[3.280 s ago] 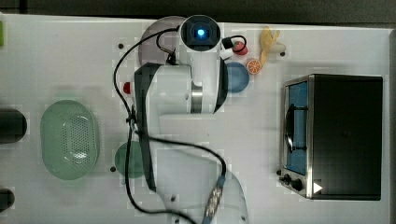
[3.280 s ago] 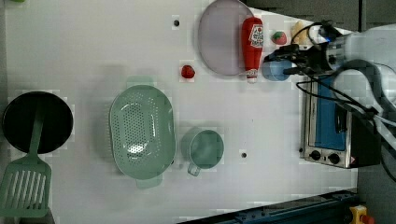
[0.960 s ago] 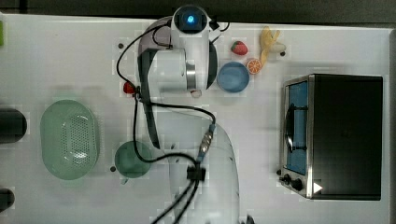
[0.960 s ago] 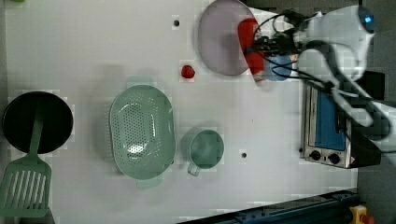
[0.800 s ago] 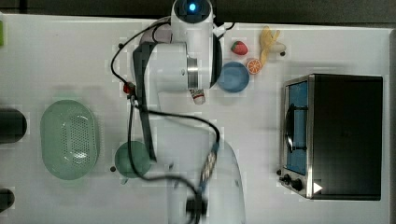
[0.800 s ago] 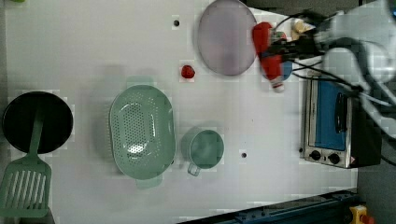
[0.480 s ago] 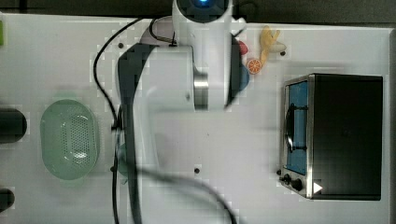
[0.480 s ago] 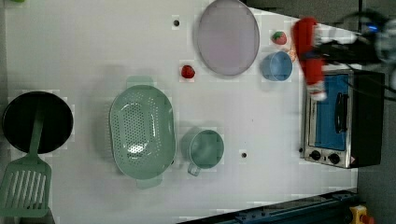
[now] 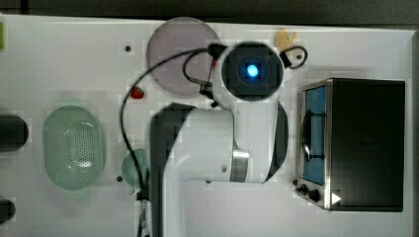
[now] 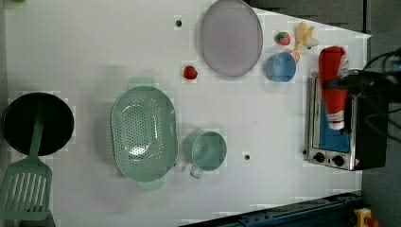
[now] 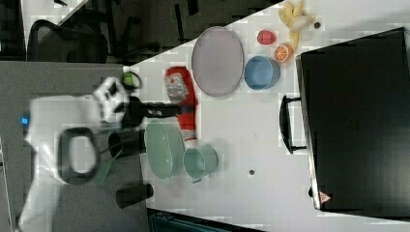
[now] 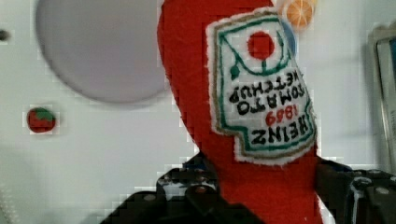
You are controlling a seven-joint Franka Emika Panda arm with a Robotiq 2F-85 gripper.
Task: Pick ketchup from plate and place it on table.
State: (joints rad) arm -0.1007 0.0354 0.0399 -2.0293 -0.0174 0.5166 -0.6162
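Observation:
The ketchup (image 12: 233,93) is a red plush bottle with a white Heinz label, and my gripper (image 12: 275,196) is shut on its lower body. It hangs well above the table (image 10: 94,47). In the left view the ketchup (image 10: 332,87) lies over the toaster oven's front, with the gripper (image 10: 352,82) reaching in from the left view's right. In the right view the ketchup (image 11: 183,104) appears above the colander. The mauve-grey plate (image 10: 231,38) (image 12: 98,51) (image 9: 173,54) is bare. In the top view my arm covers the bottle.
A blue bowl (image 10: 280,66), a strawberry (image 10: 283,38) and a banana (image 10: 302,34) lie beside the plate. Another strawberry (image 10: 190,72), a green colander (image 10: 143,134) and a green cup (image 10: 206,150) sit mid-table. A toaster oven (image 10: 338,127) stands at the left view's right, a black pan (image 10: 38,124) at its left.
The gripper has lifted the ketchup off the plate and carried it toward the left view's right, past the blue bowl to over the open table. The plate now lies bare.

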